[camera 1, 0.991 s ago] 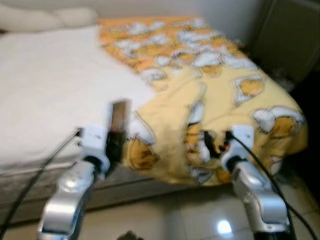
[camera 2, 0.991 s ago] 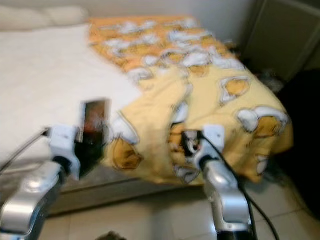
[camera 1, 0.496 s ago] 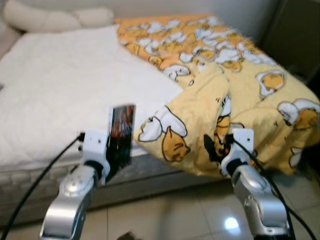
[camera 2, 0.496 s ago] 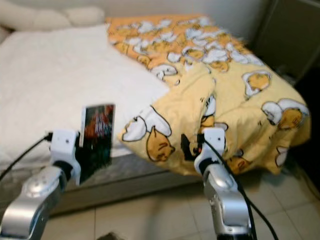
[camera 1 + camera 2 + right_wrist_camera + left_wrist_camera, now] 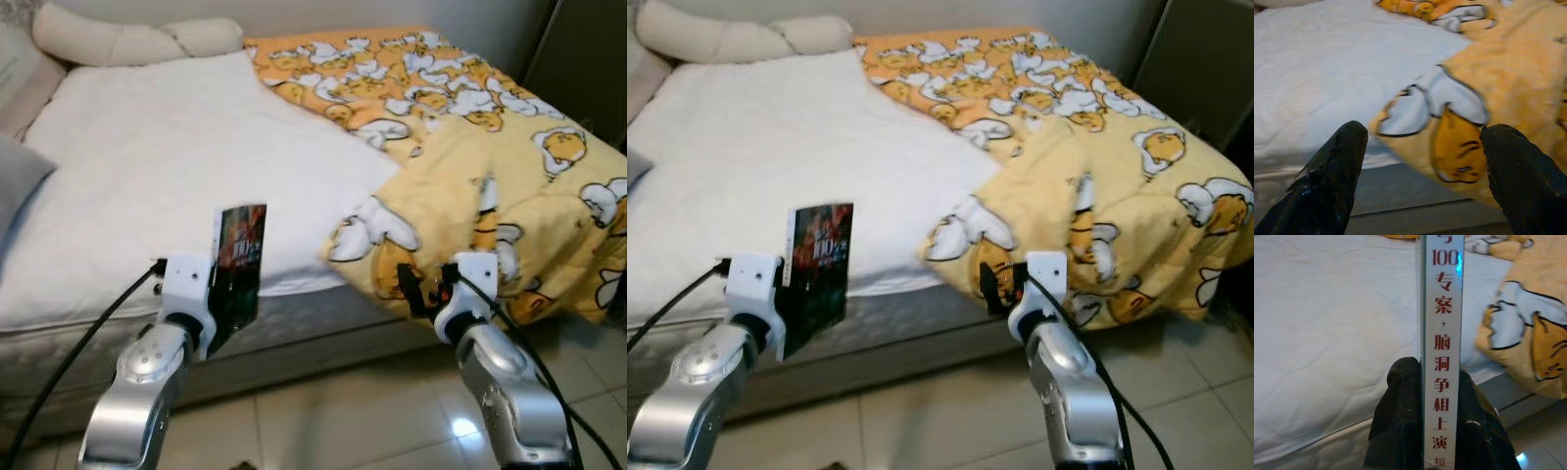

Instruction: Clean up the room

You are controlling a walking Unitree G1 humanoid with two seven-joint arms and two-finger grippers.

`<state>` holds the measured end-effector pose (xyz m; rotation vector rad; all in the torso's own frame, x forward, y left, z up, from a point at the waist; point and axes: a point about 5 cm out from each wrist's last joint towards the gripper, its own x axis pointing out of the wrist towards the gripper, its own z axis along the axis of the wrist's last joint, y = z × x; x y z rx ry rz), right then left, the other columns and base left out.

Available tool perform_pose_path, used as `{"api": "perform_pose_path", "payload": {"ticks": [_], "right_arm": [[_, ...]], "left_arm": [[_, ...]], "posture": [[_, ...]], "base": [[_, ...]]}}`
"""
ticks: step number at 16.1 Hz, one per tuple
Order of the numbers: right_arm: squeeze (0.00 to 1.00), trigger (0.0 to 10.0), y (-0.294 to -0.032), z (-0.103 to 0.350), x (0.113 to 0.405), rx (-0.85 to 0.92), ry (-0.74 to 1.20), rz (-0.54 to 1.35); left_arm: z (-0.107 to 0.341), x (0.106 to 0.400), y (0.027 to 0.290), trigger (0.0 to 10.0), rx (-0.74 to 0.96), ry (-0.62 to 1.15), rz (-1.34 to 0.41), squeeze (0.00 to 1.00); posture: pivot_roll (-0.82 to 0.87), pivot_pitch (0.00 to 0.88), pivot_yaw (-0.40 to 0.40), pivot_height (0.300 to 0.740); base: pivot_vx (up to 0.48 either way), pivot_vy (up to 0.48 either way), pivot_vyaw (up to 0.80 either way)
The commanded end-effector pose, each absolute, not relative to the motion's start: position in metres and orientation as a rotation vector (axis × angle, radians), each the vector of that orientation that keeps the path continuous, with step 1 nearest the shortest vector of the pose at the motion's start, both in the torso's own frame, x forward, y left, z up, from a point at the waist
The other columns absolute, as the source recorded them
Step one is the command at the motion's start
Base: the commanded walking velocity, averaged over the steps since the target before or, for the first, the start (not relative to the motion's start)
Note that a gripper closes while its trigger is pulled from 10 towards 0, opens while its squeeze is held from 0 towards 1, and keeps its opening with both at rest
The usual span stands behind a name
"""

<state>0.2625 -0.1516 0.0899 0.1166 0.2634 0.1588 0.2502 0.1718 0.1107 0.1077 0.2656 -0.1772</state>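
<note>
The left tool (image 5: 231, 294) clamps a book (image 5: 238, 257) upright, the white bed (image 5: 147, 176) at its 12 o'clock; the right tool (image 5: 423, 290), spread empty, faces the yellow blanket (image 5: 509, 196).

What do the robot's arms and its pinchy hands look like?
Both arms are shiny silver tubes with rounded joints. Each wrist ends in a white boxy block, and a black cable loops from it back along the arm. The left gripper and right gripper each have two long black fingers with rounded tips and a slightly scuffed, matte surface.
</note>
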Motion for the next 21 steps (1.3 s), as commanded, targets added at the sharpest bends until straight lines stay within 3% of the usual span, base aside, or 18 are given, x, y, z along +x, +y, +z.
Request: {"api": "perform_pose_path", "payload": {"ticks": [1,12,21], "right_arm": [[0.00,10.0,-0.146,0.095,0.264,0.123,0.243,0.184],[0.00,10.0,-0.142,0.097,0.267,0.107,0.243,0.209],[0.00,10.0,-0.140,0.098,0.270,0.119,0.231,0.197]], "left_arm": [[0.117,0.250,0.178,10.0,0.120,0.231,-0.150,0.00],[0.121,0.254,0.179,10.0,0.115,0.214,-0.139,0.00],[0.132,0.260,0.186,10.0,0.087,0.144,-0.061,0.00]], "posture": [[-0.01,0.000,-0.009,0.740],[-0.01,0.000,-0.009,0.740],[-0.02,0.000,0.014,0.740]], "base": [[0.000,0.398,0.00],[0.000,0.394,0.00],[0.062,0.000,0.00]]}}
